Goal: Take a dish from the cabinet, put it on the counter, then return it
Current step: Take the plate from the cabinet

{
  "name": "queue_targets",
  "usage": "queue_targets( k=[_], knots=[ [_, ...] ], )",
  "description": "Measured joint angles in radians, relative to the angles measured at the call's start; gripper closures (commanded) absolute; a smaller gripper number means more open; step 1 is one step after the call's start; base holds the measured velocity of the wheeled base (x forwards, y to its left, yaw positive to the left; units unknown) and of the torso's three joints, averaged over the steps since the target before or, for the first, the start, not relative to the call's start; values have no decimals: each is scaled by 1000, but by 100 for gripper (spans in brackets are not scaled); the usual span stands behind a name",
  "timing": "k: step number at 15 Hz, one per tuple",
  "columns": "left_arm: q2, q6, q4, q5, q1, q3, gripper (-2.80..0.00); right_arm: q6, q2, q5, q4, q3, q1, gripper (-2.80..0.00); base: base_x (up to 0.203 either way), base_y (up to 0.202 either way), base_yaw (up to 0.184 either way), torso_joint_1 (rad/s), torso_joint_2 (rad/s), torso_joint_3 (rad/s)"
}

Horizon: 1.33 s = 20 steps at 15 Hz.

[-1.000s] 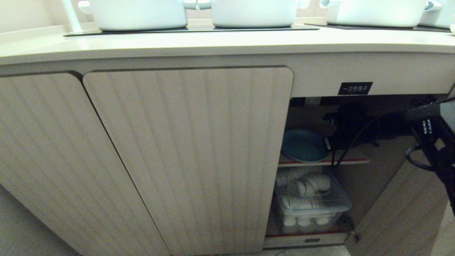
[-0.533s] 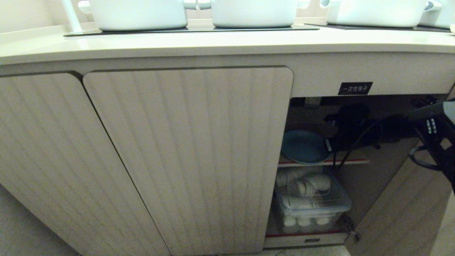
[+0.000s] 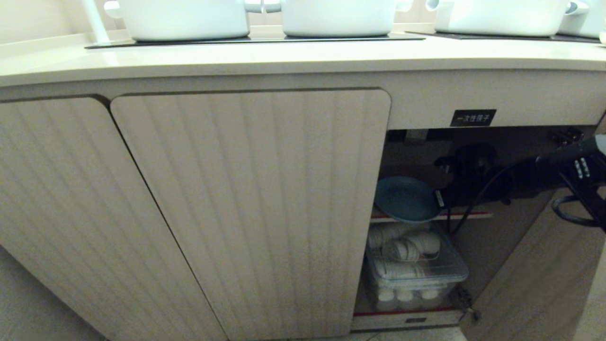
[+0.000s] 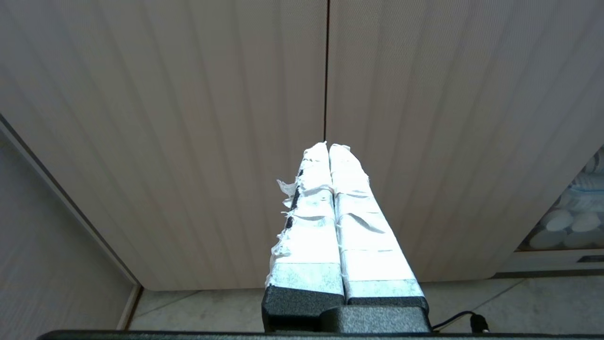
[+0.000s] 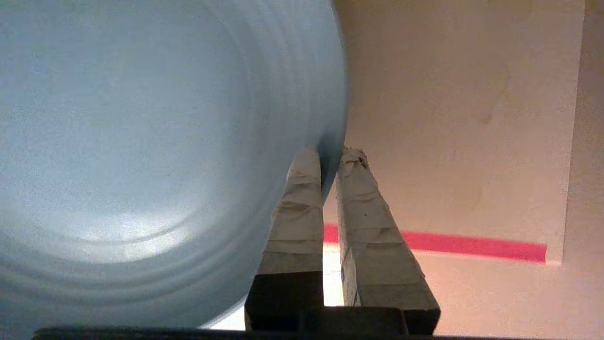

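Hidden: the beige ribbed wood-look cabinet (image 3: 251, 208) interior is dim; the right tool (image 5: 330, 153) there is probably behind the black wrist.
Dish: round matte light-blue dish (image 3: 406, 200), over the inner shelf edge, rim clenched by right tool.
Room: cream worktop (image 3: 284, 59) overhead.
Left tool (image 4: 329, 146): clenched empty, facing doors.

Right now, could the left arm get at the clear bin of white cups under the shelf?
Probably not. The left end effector faces the closed ribbed door; the clear bin sits in the open bay beyond, where the right end effector grips the dish.
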Motion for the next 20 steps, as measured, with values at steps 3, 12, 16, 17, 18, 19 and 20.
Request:
queue_targets(
  k=[3, 12, 16, 17, 18, 19, 20],
  knots=[
    [0, 0, 0, 0, 0, 0, 0, 1, -21, 1, -19, 39, 1, 0, 0, 0, 0, 0, 0, 0],
    [0, 0, 0, 0, 0, 0, 0, 2, -80, 5, -59, 132, 1, 0, 0, 0, 0, 0, 0, 0],
    [0, 0, 0, 0, 0, 0, 0, 31, -119, 6, -101, 213, 1, 0, 0, 0, 0, 0, 0, 0],
    [0, 0, 0, 0, 0, 0, 0, 52, -128, 6, -102, 222, 1, 0, 0, 0, 0, 0, 0, 0],
    [0, 0, 0, 0, 0, 0, 0, 60, -136, 6, -103, 234, 1, 0, 0, 0, 0, 0, 0, 0],
    [0, 0, 0, 0, 0, 0, 0, 64, -145, 6, -102, 242, 1, 0, 0, 0, 0, 0, 0, 0],
    [0, 0, 0, 0, 0, 0, 0, 77, -153, 6, -99, 249, 1, 0, 0, 0, 0, 0, 0, 0]
  ],
)
